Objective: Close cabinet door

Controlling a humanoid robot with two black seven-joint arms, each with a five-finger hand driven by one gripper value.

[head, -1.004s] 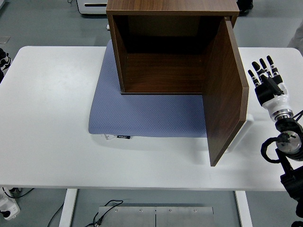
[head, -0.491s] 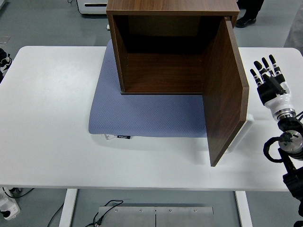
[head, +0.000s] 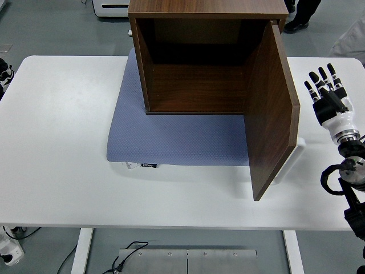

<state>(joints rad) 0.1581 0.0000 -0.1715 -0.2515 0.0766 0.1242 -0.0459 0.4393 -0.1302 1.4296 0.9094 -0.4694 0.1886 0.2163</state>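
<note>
Nearest the worktop's (head: 57, 171) front edge, the cabinet door (head: 272, 114) is standing wide open, swinging out toward the camera from its hinge on the cabinet's (head: 199, 57) right side. Beside it, to the right and apart from it, the right hand (head: 326, 91) is hovering with fingers (head: 320, 77) spread wide and holding nothing. Underneath the cabinet, a blue mat (head: 171, 140) is lying flat. At the far left edge, the left hand (head: 4, 73) is resting, too cropped to read its fingers. As a judgement, a push near the hinge or a glancing contact could slide the cabinet on the mat rather than swing the door. Compared with a second ago, the right hand is sitting slightly further right and away from the door, which is unchanged.
</note>
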